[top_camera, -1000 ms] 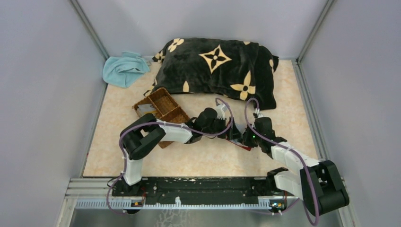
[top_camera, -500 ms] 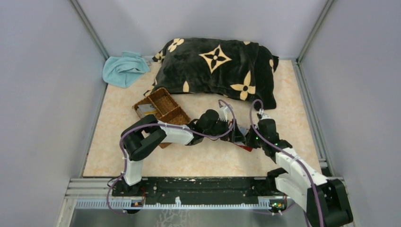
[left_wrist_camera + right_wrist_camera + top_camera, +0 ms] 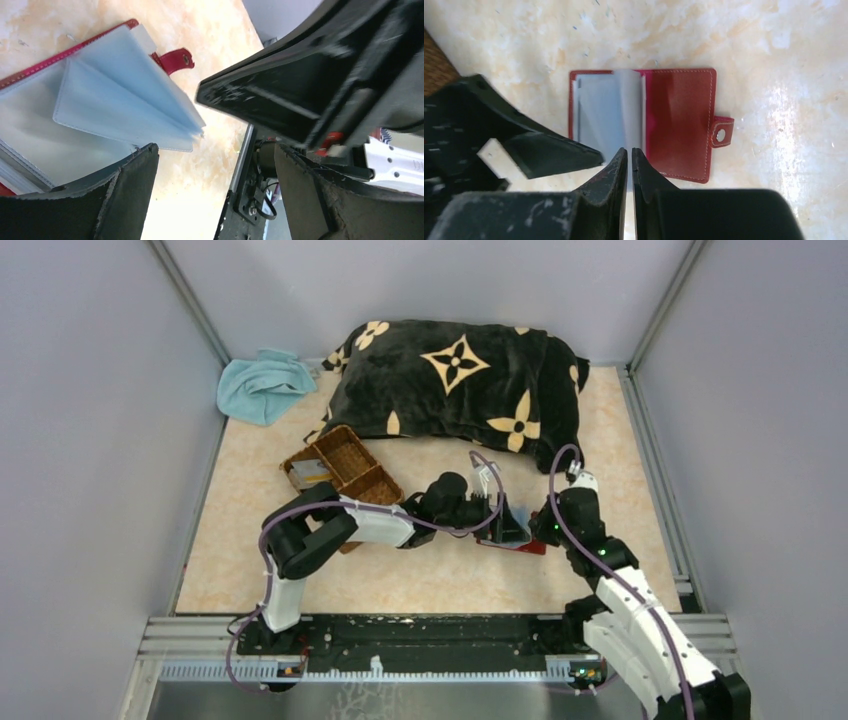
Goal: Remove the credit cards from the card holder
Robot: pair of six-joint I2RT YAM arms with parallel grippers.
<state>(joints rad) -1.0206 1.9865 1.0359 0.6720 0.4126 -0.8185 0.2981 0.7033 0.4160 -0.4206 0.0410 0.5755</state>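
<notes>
Nearest to me, between the two arms, the red card holder (image 3: 528, 548) lay open flat on the table (image 3: 420, 580), its long axis running left to right across my view. The right gripper (image 3: 629, 150) sat straight above its spine, jaws all but shut on nothing, close to one clear sleeve (image 3: 628, 100) that stood up from the fan of sleeves. I could not tell whether a card sat inside that leaf. The snap tab (image 3: 721, 134) stuck out from the bare red half, away from the sleeves.

The left gripper (image 3: 215, 150) came in low from the left side with its jaws spread wide and gripping nothing. The loose sleeves (image 3: 115, 95) lay just beside its one finger rather than between the two. I judged the right arm the better placed, since it had a leaf within reach. The left would have to close in on the cover to pin it, and the two claws were crowded close together over the holder, which was the main thing in the way.

Further back, behind the left arm, stood the wicker basket (image 3: 345, 465), well apart from the holder. Beyond that lay the black patterned cushion (image 3: 460, 380) and, in the far left corner, a blue cloth (image 3: 262, 385)
</notes>
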